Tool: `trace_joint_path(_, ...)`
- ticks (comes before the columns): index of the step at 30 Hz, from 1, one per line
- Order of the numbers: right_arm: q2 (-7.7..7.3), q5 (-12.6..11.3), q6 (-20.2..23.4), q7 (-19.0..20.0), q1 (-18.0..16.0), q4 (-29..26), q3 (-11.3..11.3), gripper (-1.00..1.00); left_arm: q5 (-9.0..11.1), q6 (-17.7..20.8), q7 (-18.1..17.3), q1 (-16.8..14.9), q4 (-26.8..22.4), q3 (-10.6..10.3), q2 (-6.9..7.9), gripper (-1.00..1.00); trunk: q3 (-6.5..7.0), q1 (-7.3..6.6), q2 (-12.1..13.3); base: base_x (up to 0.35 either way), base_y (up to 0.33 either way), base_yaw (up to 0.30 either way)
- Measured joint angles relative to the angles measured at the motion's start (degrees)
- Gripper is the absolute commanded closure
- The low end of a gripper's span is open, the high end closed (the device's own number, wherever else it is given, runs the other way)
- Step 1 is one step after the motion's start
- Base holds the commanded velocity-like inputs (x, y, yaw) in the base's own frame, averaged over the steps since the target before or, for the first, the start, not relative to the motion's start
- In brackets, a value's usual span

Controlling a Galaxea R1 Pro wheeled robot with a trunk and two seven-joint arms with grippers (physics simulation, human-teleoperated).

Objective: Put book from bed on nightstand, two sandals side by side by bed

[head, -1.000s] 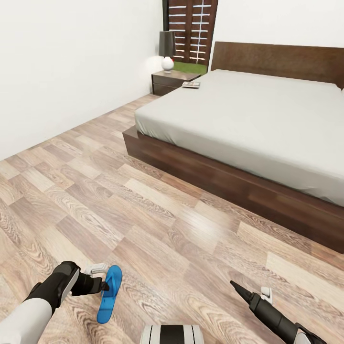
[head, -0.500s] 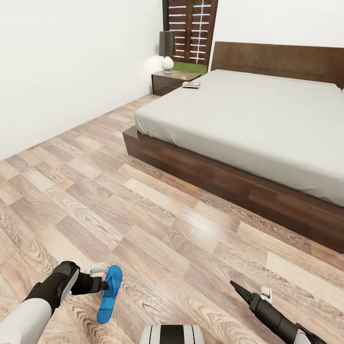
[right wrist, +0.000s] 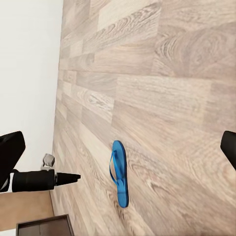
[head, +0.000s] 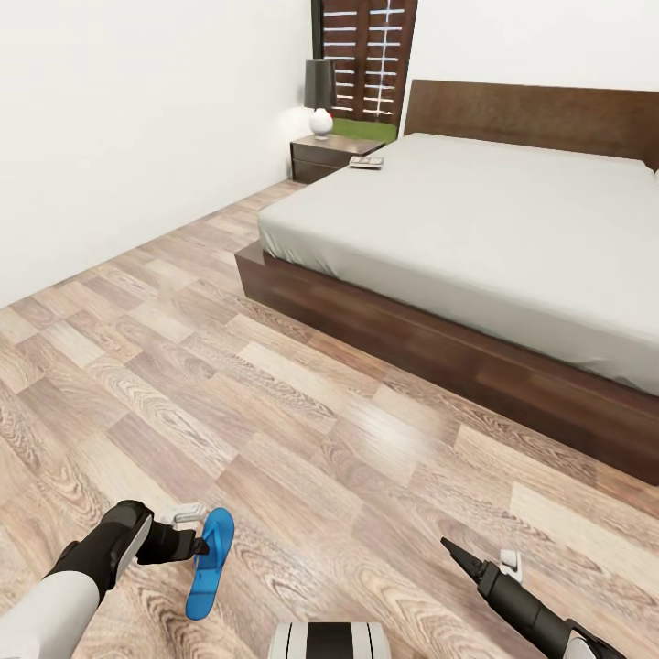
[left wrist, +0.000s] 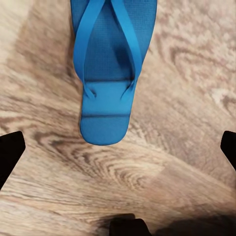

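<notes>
The blue sandal [head: 210, 564] lies flat on the wood-plank floor [head: 302, 430] close in front of the robot, at the lower left of the head view. The left wrist view looks down on the sandal [left wrist: 109, 69], straps up, one rounded end toward the camera. The left tool [head: 195, 547] sits right at the sandal's near edge in the head view; its two dark fingertips [left wrist: 11, 151] stand wide apart in the wrist view, with bare floor between them and nothing clamped, the sandal just ahead of them. Whether a fingertip touches the sandal I cannot tell.

The right wrist view takes in the same sandal [right wrist: 119, 173] from across the floor, with the left tool [right wrist: 73, 176] just beside it. The right tool [head: 452, 551] hangs low at the lower right of the head view, well apart from the sandal; its fingertips [right wrist: 11, 147] are spread wide at the edges of its own view, holding nothing.

Open floor lies between the robot and the bed [head: 476, 238], with nothing standing on it. The book [head: 366, 163] lies on the mattress at the far corner, near the headboard [head: 531, 114]. Just beside that corner stands the nightstand [head: 328, 156], carrying a lamp [head: 320, 96] with a dark shade and white base. Behind it is a dark-framed window [head: 366, 59], and a white wall [head: 128, 119] runs along the left.
</notes>
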Motion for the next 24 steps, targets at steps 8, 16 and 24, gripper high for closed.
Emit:
trace_joint_path(8,-0.01,-0.01,0.00,-0.01,0.00,0.00,0.00,-1.00,0.00,-0.32,0.04,0.00,0.00,0.04,0.00,-1.00,0.00,0.00,0.00,0.000,0.000,0.000)
trace_joint_path(16,-0.33,-0.10,0.08,0.05,0.00,0.00,-0.17,-1.00,0.04,-1.83,0.03,0.00,-0.27,0.14,-0.07,-1.00,0.00,0.00,0.00,0.000,0.000,0.000)
trace_joint_path(24,-0.79,-0.11,0.27,0.04,0.00,0.00,-2.24,-1.00,0.08,-2.27,0.21,0.00,-2.68,0.31,-0.12,-1.00,0.00,0.00,0.00,0.000,0.000,0.000)
